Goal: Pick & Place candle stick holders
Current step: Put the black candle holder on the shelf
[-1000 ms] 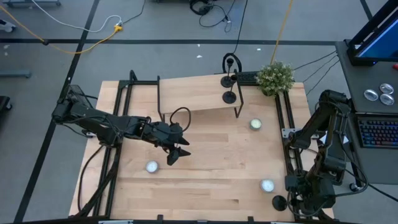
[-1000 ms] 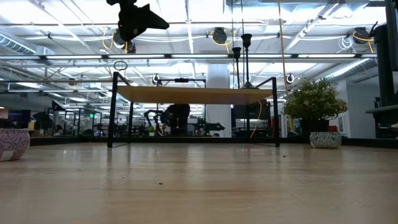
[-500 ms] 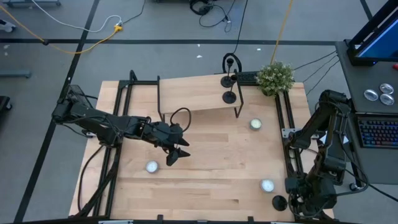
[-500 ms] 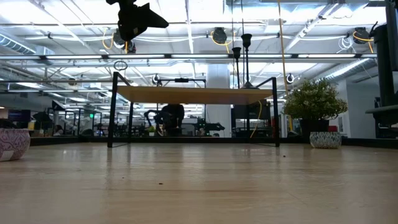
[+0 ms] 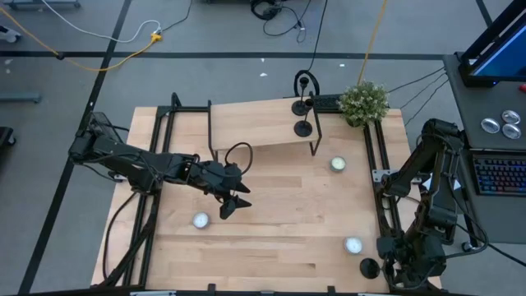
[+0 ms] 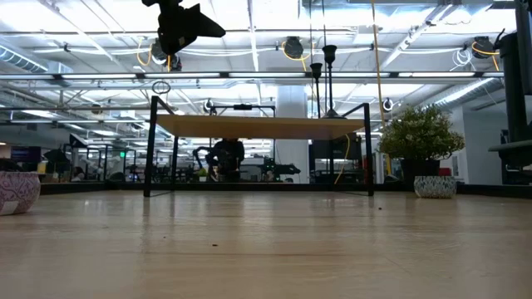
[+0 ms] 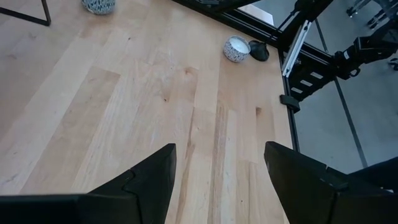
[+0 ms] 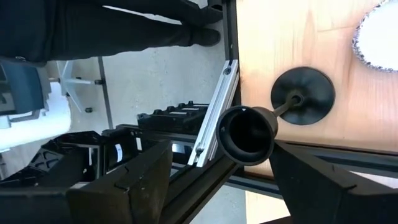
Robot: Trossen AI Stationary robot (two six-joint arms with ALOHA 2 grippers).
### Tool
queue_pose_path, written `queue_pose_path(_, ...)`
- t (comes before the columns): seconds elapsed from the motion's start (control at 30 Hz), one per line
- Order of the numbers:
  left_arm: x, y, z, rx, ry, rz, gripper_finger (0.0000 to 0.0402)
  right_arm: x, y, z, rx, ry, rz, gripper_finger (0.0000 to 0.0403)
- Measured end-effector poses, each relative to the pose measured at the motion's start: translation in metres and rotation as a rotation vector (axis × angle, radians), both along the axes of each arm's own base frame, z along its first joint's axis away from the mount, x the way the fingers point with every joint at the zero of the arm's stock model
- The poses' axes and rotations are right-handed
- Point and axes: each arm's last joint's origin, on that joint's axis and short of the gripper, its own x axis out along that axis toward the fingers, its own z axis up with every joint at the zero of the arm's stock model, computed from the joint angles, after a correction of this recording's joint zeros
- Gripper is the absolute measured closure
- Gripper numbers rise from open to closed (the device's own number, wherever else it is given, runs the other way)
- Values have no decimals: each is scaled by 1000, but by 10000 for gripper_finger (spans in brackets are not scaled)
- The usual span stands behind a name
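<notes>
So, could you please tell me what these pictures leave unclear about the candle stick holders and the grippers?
- High view: the third holder at the table's near edge shows only as a dark disc; the right gripper beside it is hidden by its own arm.
- Low view: two holders on the shelf are silhouettes against ceiling lights.
- Left gripper: open, holding nothing.

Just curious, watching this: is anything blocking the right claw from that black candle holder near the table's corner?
Nothing visible. The right gripper hangs open directly over the candle stick holder, which stands upright on the table near its edge, its cup between the fingers. The tealight sits off to the side.
</notes>
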Motion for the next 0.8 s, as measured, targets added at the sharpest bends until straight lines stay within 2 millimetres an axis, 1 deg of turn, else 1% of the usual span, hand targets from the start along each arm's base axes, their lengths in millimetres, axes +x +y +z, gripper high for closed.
queue_pose_path(0.5,0,0,0,-3,2,1,149,0,1,1,0,-54,68,142)
queue_pose_path(0.73,0,0,0,-3,2,1,149,1,-8,-5,-114,-46,-66,142)
queue_pose_path(0.8,0,0,0,-3,2,0,149,0,-8,-6,-119,-36,-74,143)
